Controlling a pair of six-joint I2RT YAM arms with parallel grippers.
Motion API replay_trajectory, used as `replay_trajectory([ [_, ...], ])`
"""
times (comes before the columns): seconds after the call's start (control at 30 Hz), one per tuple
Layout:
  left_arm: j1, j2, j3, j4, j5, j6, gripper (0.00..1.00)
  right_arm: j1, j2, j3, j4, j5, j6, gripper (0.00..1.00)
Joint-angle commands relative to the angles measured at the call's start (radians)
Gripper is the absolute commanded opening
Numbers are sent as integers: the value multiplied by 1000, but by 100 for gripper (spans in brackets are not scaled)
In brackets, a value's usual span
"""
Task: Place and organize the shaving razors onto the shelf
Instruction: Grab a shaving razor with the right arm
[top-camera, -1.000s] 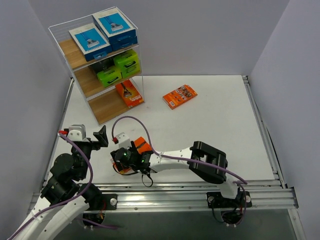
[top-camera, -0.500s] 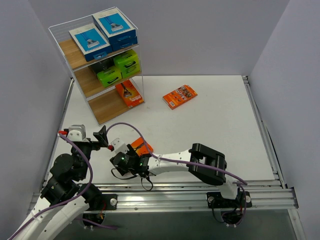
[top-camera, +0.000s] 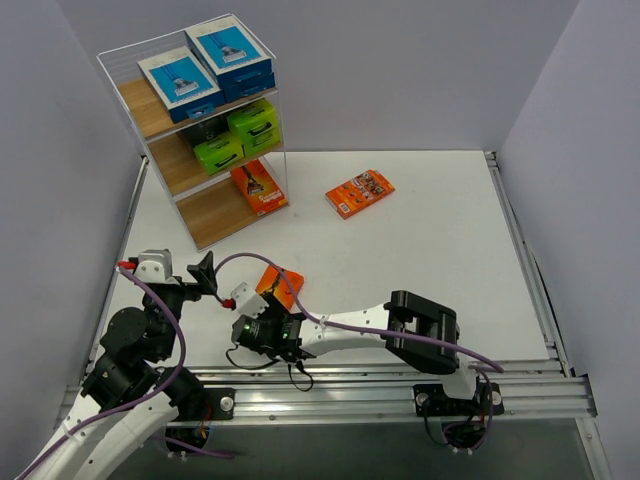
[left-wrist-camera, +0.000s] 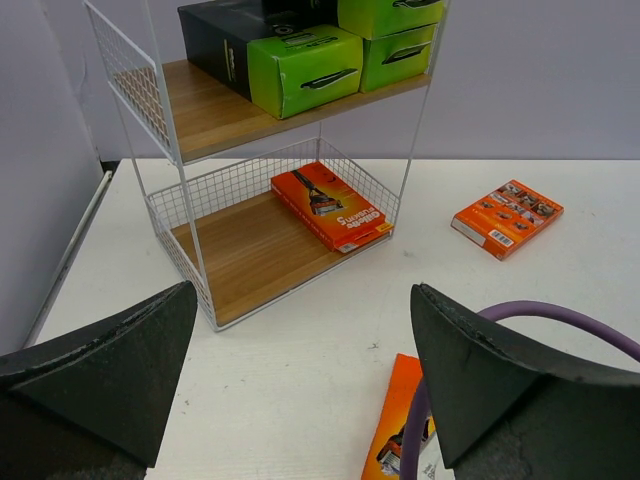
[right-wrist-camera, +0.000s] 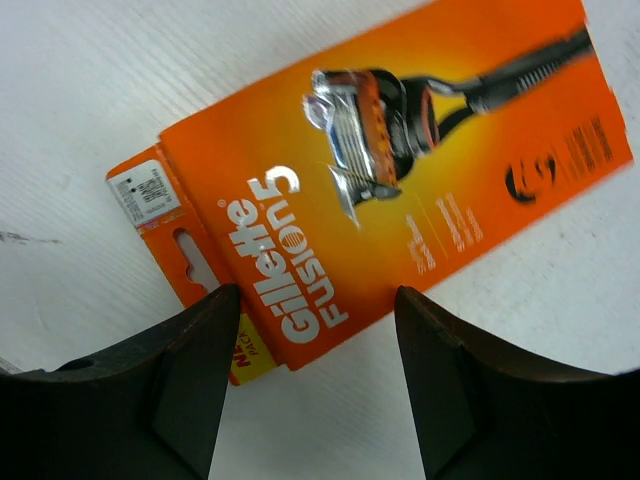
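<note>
An orange razor pack (right-wrist-camera: 380, 180) lies flat on the white table. My right gripper (right-wrist-camera: 315, 300) hovers over its near end, open; the left finger (right-wrist-camera: 190, 370) overlaps the pack's corner and the right finger (right-wrist-camera: 460, 380) stands clear of its edge. From above, that pack (top-camera: 280, 282) sits just beyond the right gripper (top-camera: 268, 305). My left gripper (top-camera: 205, 272) is wide open and holds nothing, facing the shelf (left-wrist-camera: 250, 250). The shelf (top-camera: 215, 215) holds blue packs (top-camera: 178, 80) on top, green packs (top-camera: 218, 152) in the middle and one orange pack (top-camera: 258, 186) at the bottom.
Another orange pack (top-camera: 360, 192) lies on the table to the right of the shelf, and the left wrist view shows this pack (left-wrist-camera: 507, 217) too. A purple cable (left-wrist-camera: 560, 320) loops beside the left gripper's right finger. Grey walls close in the table.
The right wrist has shifted and turned over the near orange pack, which now shows more beyond it. The left arm has not moved.
</note>
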Motion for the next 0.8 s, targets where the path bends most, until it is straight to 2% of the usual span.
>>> replay_trajectory([
  [0.0, -3, 0, 11, 26, 16, 12, 97, -3, -46, -59, -176, 97, 36, 59],
  [0.3, -3, 4, 13, 28, 25, 11, 97, -49, -140, -183, -171, 128, 172, 60],
  [0.5, -5, 6, 13, 25, 25, 11, 97, -144, -261, -303, 3, 25, 209, 59],
  [0.77, -5, 11, 13, 25, 33, 11, 97, -150, -347, -355, 99, -38, 299, 58],
])
